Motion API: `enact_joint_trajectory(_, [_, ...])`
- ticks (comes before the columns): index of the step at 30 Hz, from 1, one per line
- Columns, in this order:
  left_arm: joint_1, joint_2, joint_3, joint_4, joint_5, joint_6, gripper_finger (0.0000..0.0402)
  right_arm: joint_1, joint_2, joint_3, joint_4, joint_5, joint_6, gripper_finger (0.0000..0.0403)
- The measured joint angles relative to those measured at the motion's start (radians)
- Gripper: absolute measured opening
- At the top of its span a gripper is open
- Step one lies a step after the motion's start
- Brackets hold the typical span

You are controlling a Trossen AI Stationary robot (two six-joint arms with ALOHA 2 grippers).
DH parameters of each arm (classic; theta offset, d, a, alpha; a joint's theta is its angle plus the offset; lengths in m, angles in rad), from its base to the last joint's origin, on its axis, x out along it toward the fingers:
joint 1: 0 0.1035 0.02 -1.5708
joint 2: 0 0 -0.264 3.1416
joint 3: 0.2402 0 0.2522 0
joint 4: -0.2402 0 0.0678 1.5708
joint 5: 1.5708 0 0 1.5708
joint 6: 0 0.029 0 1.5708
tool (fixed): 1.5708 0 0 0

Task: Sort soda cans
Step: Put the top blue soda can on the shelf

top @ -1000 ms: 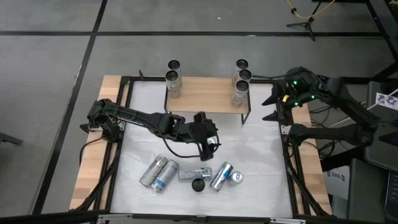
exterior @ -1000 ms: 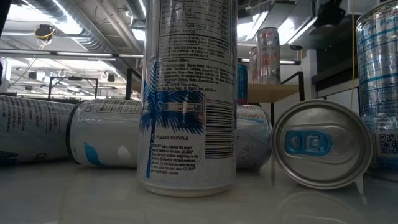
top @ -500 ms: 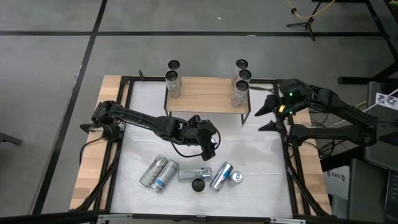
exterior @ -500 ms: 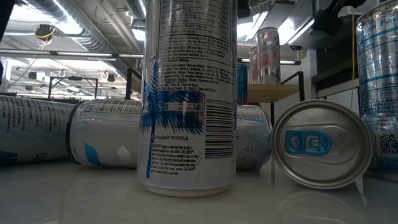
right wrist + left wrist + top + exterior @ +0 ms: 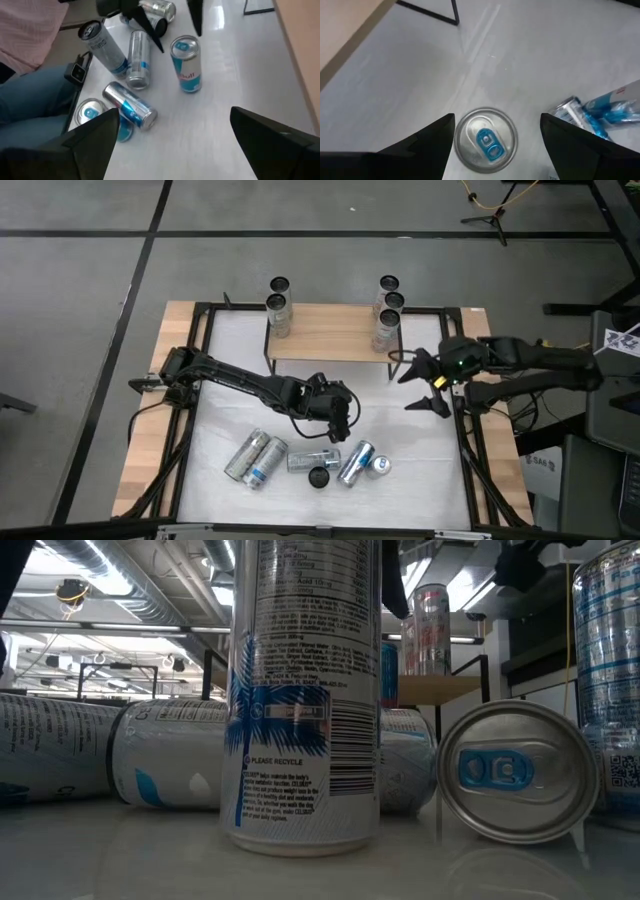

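We see the white worktop [image 5: 400,440] with a wooden shelf [image 5: 330,340] at its far edge. The left arm [image 5: 230,378] stretches low from the left rim toward the middle, its left claw [image 5: 345,420] released, fingers spread, hanging above an upright can [image 5: 485,140] without touching it. The right arm [image 5: 530,360] reaches in from the right side, right claw [image 5: 425,385] spread wide and holding nothing, near the shelf's right leg. Since the earlier frame the right arm has swung down and inward onto the worktop; the left claw has shifted slightly toward the cans. Cans [image 5: 310,460] lie clustered at the near middle, mostly on their sides, one upright with a dark top [image 5: 319,477]. Five more cans stand at the shelf: two at its left end [image 5: 278,305], three at its right end [image 5: 386,310].
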Motion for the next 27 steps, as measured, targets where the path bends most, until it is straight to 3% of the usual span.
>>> enact_joint_trajectory(12, [0.000, 0.021, 0.000, -0.027, -0.008, 0.000, 0.0284, 0.192, 0.062, -0.005, 0.035, 0.160, 0.036, 0.0376])
enact_joint_trajectory(27, [0.000, 0.063, 0.000, -0.032, -0.002, -0.001, 0.0284, 0.285, 0.216, -0.005, 0.055, 0.204, 0.036, 0.0376])
